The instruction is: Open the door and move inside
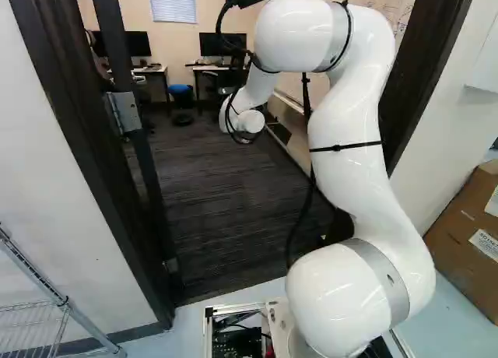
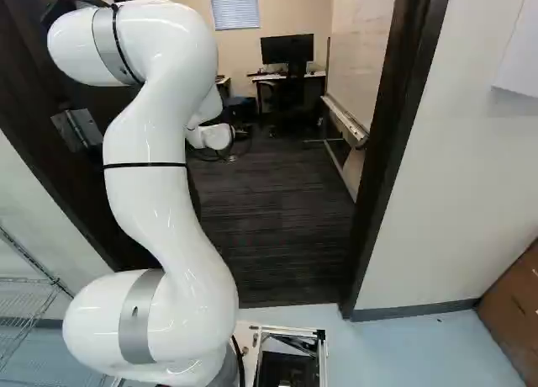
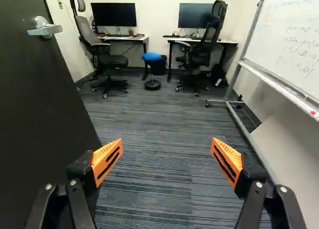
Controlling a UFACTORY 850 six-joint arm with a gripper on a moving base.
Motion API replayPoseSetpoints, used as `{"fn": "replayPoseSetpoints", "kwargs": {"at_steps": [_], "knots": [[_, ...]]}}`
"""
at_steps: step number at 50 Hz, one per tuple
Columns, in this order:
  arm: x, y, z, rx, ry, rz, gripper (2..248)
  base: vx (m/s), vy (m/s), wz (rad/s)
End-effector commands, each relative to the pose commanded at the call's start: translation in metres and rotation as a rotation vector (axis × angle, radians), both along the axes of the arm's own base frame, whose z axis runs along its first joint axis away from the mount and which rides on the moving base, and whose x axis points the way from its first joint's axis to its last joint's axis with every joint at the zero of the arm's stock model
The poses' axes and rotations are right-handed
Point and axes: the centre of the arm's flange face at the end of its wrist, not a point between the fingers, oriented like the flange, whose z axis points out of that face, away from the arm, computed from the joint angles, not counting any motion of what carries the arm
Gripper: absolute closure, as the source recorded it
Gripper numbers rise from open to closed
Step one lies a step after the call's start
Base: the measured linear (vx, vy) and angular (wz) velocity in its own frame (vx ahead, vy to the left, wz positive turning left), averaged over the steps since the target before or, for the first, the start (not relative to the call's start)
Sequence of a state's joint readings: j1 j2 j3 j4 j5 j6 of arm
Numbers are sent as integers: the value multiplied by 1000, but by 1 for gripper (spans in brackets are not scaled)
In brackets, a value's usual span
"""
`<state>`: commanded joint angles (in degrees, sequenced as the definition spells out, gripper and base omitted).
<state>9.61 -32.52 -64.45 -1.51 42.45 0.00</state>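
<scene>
The dark door (image 3: 45,109) stands open, swung into the room; in the wrist view it rises close beside one finger. Its silver lever handle (image 3: 44,28) is on the face toward the gripper, farther ahead than the fingertips and apart from them. My gripper (image 3: 167,150) is open, its orange-padded fingers wide apart with nothing between them. Both base views have the arm reaching through the doorway, its fingers hidden. In the left base view the door's edge (image 1: 148,167) shows beside the dark frame (image 1: 93,148), with a metal hinge (image 1: 124,112).
The right door post (image 2: 399,135) stands right of the arm. Inside are carpet (image 3: 149,179), desks, office chairs (image 3: 102,50), a blue stool (image 3: 151,57) and a whiteboard on a wheeled stand (image 3: 234,99). Outside are a wire rack (image 1: 58,315) at left and a cardboard box (image 1: 471,241) at right.
</scene>
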Motion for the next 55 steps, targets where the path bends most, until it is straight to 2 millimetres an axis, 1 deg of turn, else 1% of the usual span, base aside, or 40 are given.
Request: {"fn": "replayPoseSetpoints", "kwargs": {"at_steps": [9,30,43,55], "knots": [[-2,-14,1,0,3,-22,3,0,0,0],[-9,-17,3,0,5,-25,3,0,0,0],[-21,-22,6,1,7,-31,3,0,0,0],[-38,-29,10,1,10,-40,3,0,0,0]]}}
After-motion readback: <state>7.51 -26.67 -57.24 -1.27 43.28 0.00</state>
